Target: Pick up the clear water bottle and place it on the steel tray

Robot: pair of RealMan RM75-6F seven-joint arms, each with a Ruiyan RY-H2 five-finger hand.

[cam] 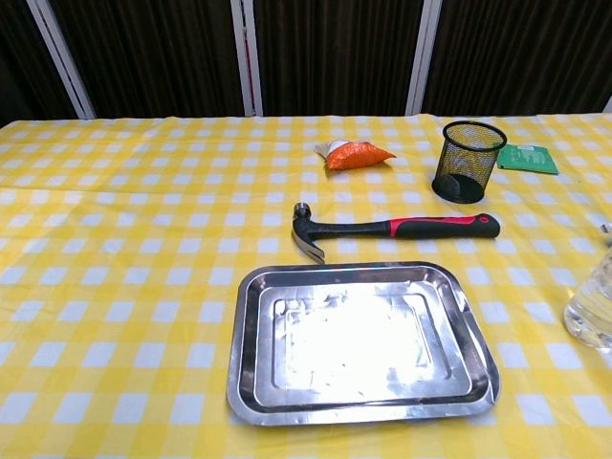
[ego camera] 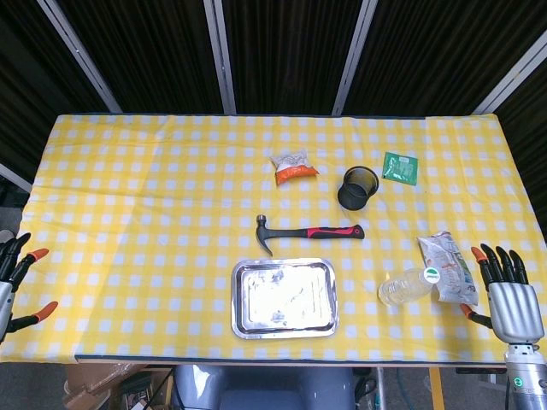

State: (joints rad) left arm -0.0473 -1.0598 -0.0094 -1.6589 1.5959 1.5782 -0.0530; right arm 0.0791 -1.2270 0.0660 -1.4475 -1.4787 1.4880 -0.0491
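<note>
Bright, sharp, glare on steel tray [cam: 251, 325]

A yellow-and-white checked cloth covers the tabletop [ego camera: 154, 196]. The shiny silver steel tray [ego camera: 285, 297] reflects white glare. The clear plastic water bottle [ego camera: 408, 286] has a white cap with a green mark. The claw hammer [ego camera: 306, 232] has a grey steel head and a black-and-red grip. The mesh pen cup [ego camera: 359, 187] is black. One snack packet [ego camera: 293, 165] is orange and white, another flat packet [ego camera: 400, 167] green. The right robot hand [ego camera: 511, 299] is silver-grey with black fingers tipped orange.
</note>
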